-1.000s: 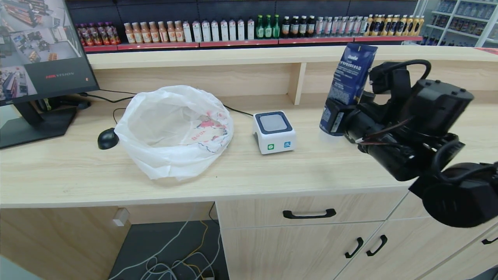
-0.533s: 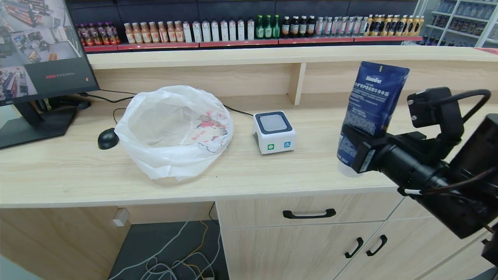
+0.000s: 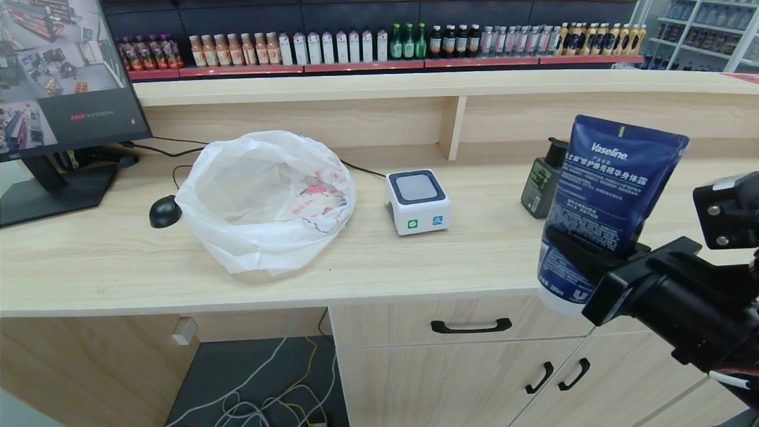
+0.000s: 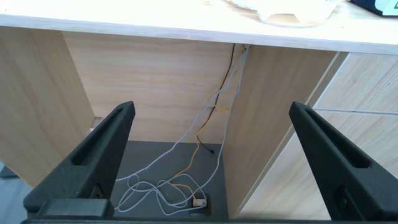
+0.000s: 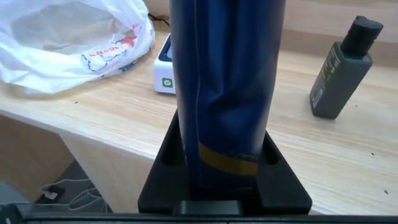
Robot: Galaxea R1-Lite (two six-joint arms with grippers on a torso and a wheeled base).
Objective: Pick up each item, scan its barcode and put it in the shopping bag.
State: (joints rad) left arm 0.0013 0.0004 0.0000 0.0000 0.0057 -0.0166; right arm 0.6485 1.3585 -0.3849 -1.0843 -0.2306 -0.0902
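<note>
While my right tool (image 3: pixel 588 262) clamps the blue pouch (image 3: pixel 611 196) near upright above the front edge of the desk (image 3: pixel 415 267), well right of the scanner (image 3: pixel 417 201), the scan step looks due. Next I must bring its barcode over that window.

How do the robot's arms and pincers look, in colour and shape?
Both are black. The left pincer has two long flat fingers with slanted tips. The right pincer sits on a thick round arm; a bracket with two silver screws rides above it, and a thin white wire runs behind.
</note>
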